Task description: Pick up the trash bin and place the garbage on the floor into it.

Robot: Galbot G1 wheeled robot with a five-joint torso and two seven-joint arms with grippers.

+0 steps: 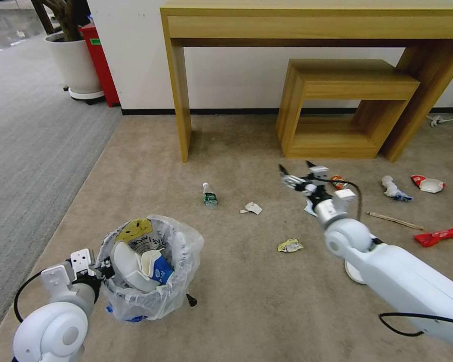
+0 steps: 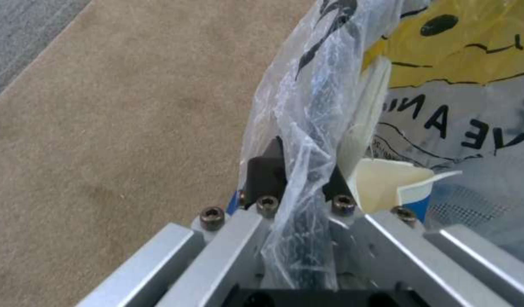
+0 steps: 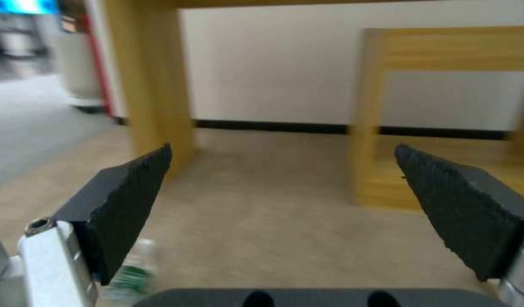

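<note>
The trash bin [image 1: 151, 296], lined with a puffy clear bag, is at the lower left of the head view. It holds white slippers [image 1: 131, 264] and a blue-white carton [image 1: 161, 271]. My left gripper [image 1: 99, 269] is shut on the bin's near-left rim; in the left wrist view the left gripper [image 2: 299, 172] pinches rim and plastic [image 2: 307, 106]. My right gripper [image 1: 296, 170] hovers open over the carpet, empty, its black pads [image 3: 128, 200] wide apart. Garbage lies around it: a green-label bottle [image 1: 209, 195], crumpled paper [image 1: 253, 207], a yellow wrapper [image 1: 290, 245], a can [image 1: 338, 182], a wooden stick [image 1: 393, 220] and a red wrapper [image 1: 439, 236].
A tall wooden desk [image 1: 178, 90] and a low wooden bench [image 1: 337, 100] stand against the far wall. A white planter [image 1: 78, 63] and a red box [image 1: 101, 60] are at the far left. Grey carpet [image 1: 25, 151] borders the beige floor. More litter [image 1: 428, 184] lies far right.
</note>
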